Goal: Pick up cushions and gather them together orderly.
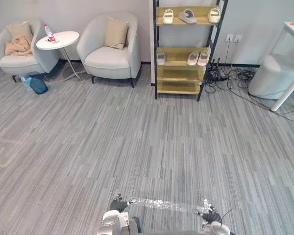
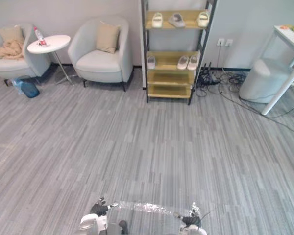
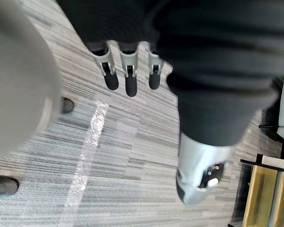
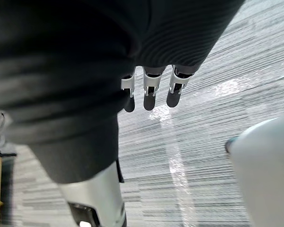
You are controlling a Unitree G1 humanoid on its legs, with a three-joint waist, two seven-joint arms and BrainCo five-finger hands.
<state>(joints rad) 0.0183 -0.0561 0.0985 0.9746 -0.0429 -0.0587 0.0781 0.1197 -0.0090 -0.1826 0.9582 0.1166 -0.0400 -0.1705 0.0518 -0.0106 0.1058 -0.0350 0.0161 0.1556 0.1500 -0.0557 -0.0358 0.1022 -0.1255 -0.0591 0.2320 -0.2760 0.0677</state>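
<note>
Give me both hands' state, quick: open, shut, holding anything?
Left hand: open, holding nothing, above the floor.
Right hand: open, holding nothing, above the floor.

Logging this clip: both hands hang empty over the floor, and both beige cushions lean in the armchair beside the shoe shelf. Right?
Not quite. Only one cushion leans in the armchair beside the shoe shelf; the other cushion is in the far-left armchair, as the left eye view shows. The rest holds.
</note>
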